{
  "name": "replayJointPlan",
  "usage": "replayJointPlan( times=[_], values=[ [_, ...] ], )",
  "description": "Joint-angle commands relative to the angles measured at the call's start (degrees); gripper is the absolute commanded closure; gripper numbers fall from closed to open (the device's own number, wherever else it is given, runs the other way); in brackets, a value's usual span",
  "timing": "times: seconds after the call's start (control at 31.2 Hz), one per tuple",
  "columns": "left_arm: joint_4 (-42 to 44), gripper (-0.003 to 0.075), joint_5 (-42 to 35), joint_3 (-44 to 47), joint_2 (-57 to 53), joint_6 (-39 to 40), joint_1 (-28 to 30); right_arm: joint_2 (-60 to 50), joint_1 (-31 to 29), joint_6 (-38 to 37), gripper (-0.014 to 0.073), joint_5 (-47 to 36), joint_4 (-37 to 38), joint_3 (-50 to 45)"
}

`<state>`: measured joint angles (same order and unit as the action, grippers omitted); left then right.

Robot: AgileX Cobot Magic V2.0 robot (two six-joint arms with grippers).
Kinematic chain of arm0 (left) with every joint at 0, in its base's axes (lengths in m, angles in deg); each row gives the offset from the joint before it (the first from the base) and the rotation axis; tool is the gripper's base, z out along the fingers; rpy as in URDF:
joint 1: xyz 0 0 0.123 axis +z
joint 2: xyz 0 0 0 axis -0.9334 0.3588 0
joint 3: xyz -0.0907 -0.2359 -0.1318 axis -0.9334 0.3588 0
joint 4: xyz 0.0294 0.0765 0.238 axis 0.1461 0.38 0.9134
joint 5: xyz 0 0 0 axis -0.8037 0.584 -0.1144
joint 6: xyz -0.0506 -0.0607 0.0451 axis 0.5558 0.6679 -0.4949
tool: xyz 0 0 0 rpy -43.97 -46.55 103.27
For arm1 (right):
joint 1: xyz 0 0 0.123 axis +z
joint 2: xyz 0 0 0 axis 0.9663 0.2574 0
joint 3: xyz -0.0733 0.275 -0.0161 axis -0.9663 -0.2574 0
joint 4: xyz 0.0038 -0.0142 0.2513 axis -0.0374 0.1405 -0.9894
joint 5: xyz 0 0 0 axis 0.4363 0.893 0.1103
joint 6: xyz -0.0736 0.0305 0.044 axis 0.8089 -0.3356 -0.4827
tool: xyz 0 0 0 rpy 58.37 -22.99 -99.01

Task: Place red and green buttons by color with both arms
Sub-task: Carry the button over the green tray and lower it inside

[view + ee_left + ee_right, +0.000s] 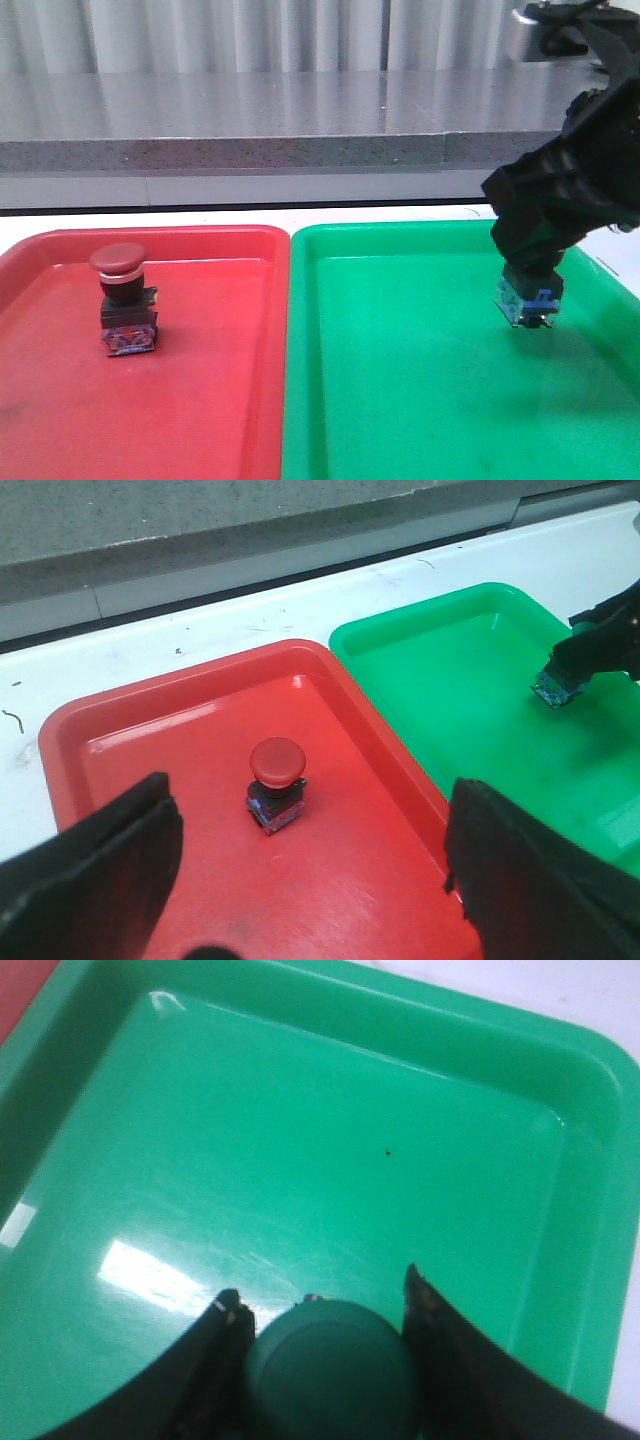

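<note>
Right gripper [528, 300] clamps green button [330, 1365] above green tray [400, 400] for release; left gripper [310, 880] wide open, empty.

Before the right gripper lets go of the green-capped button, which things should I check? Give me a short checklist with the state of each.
1. Right gripper shut on the green-capped push button: ok.
2. Button is over the green plastic tray, inside its rim: ok.
3. Blue base of the button touches the tray floor: cannot tell; it seems slightly above.
4. Button is upright: ok, it looks roughly upright in the front view.
5. Dark red-capped push button stands in the red plastic tray: ok.
6. Left gripper open, away from the red button: ok.
</note>
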<state>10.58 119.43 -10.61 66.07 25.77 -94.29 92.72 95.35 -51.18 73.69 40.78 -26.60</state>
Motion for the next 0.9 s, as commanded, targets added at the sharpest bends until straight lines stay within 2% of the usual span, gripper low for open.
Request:
replayJointPlan(
  times=[0.0, 0.58, 0.64, 0.86],
  values=[
    [-0.61, 0.0187, -4.11, -1.59, 0.06, 0.37, 0.27, -0.24, 0.13, 0.63, 0.0233, -4.96, 2.01, 1.37],
    [-0.61, 0.0187, -4.11, -1.59, 0.06, 0.37, 0.27, 2.84, 0.13, 0.63, 0.0228, -5.7, 4.94, 1.37],
    [-0.61, 0.0187, -4.11, -1.59, 0.06, 0.37, 0.27, 2.84, 0.13, 0.63, 0.0199, -5.7, 4.94, 1.37],
    [-0.61, 0.0187, -4.11, -1.59, 0.06, 0.37, 0.27, 2.58, 0.13, 0.63, 0.0011, -5.97, 4.94, 1.4]
  ],
)
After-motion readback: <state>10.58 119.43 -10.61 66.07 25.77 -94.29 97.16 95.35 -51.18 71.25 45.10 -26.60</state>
